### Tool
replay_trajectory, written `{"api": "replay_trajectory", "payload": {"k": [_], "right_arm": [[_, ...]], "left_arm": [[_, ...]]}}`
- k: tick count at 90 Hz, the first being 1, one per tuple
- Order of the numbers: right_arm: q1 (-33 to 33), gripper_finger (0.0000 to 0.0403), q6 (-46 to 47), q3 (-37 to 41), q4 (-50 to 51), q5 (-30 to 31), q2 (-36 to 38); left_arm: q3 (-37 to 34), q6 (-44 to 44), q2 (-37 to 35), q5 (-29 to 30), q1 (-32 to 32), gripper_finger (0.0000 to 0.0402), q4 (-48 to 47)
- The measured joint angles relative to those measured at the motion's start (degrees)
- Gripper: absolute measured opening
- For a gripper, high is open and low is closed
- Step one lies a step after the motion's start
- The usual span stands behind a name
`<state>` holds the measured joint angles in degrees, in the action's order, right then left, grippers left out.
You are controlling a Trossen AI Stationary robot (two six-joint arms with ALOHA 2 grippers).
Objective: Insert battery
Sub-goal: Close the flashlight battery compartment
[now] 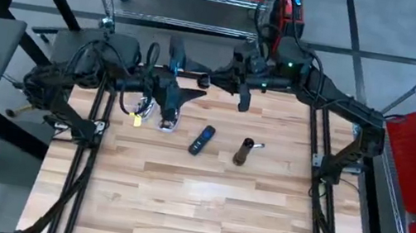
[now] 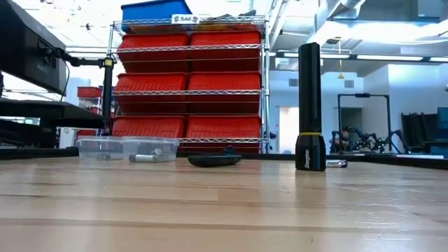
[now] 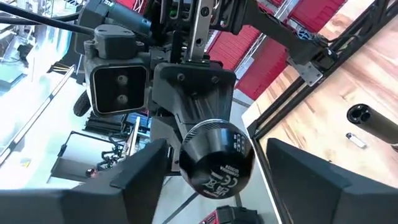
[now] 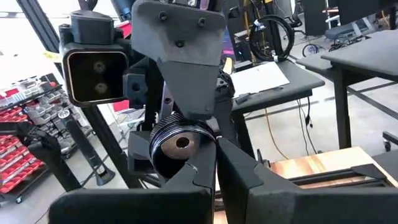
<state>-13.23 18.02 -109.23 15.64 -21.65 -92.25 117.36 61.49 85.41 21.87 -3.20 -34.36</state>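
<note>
**Cap held up at 12 o'clock edge; flashlight standing on table**

Directions are clock-face on the high view, from table centre.

Both arms meet nose to nose above the far edge at 12. L gripper [image 1: 195,79] has its fingers [image 3: 146,177] either side of a round black cap [image 3: 216,160] but is open, not pinching it. The printed end faces the L wrist cam. The threaded end w/ brass contact faces the R wrist cam.

R gripper [image 1: 218,76] holds the cap by its rim, opposite. Its fingers [image 4: 273,183] are almost together, w/ the rim between them.

Flashlight [image 1: 244,152] stands upright at approx 2, open end up, well apart from both grippers. A small silver cylinder [image 1: 259,145] lies just beside it, at its 1. It may be the battery, but that can't be told for sure.

A black remote [image 1: 202,139] lies flat at 12, between the flashlight and two clear tubs [image 2: 126,148] at 10–11. One tub holds another silver cylinder [image 2: 143,158].
</note>
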Motion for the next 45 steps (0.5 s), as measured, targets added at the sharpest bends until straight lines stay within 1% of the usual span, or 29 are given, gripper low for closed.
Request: {"api": "replay_trajectory", "payload": {"k": [16,26,36,45], "right_arm": [[-0.02,0.0,-0.06,0.0,0.09,0.0,0.0],[-0.02,0.0,-0.08,0.0,0.2,-0.03,0.0],[-0.02,0.0,-0.1,0.0,0.19,-0.22,0.0],[-0.02,0.0,-0.13,0.0,0.18,-0.76,0.0]], "left_arm": [[0.0,0.03,0.0,0.0,0.0,0.0175,0.02],[0.0,0.65,0.0,0.01,0.0,0.0149,0.04],[0.0,0.66,0.0,0.0,0.0,0.0141,0.03],[0.0,0.68,0.0,0.0,0.0,0.015,-0.19]]}}
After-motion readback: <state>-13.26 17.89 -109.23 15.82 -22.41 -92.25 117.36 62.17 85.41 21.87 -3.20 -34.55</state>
